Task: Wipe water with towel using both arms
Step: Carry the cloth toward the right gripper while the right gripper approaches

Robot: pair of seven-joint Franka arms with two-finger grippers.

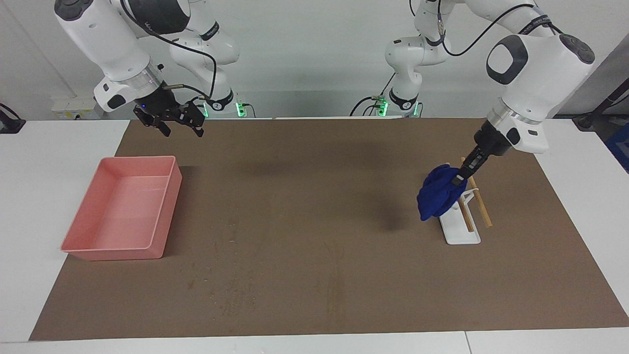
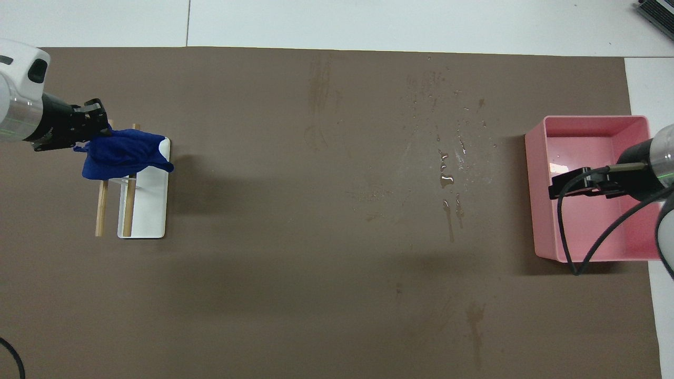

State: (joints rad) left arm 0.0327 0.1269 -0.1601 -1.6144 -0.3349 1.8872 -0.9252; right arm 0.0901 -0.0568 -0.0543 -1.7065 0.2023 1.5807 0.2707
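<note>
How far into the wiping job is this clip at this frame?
Early. Done: the left gripper has closed on the towel at the rack. In hand: the towel hangs over the rack, not yet carried off. Left: the water lies unwiped on the mat, nearer the tray than the rack. The right gripper waits up in the air by the tray.
</note>
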